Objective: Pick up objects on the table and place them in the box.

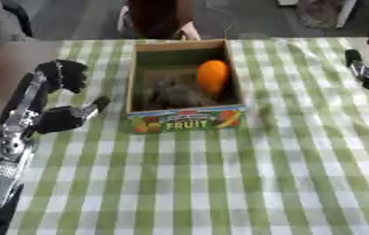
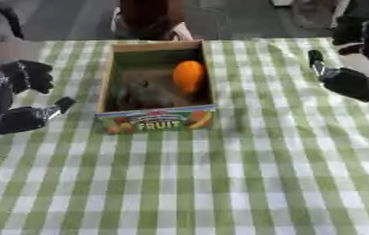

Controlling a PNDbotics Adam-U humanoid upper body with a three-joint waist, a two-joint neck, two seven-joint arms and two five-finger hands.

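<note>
— As the bench [image 1: 220, 183] stands under its green-and-white checked cloth, what is on it?

— Item one: a cardboard box [image 1: 184, 120], open at the top, set toward the far middle, its near wall printed with fruit pictures and the word FRUIT. Item two, inside the box: an orange rounded object [image 1: 212, 75] against the right wall, toward the far end. Item three, also inside: a grey-brown lump [image 1: 176, 94] on the box floor, left of and nearer than the orange one; too blurred to name, possibly more than one thing.

— And the hands?

— Left hand [image 1: 63, 103]: black, just left of the box and apart from it, near its front left corner. Thumb and fingers [image 1: 65, 73] spread wide, nothing between them. Its silver forearm runs down to the lower left corner.

— The right?

— Right hand [image 2: 344, 80]: black, at the right edge of the bench, well apart from the box. Its thumb points left, the tip bent toward the far side; the hand holds nothing that I can see.
</note>
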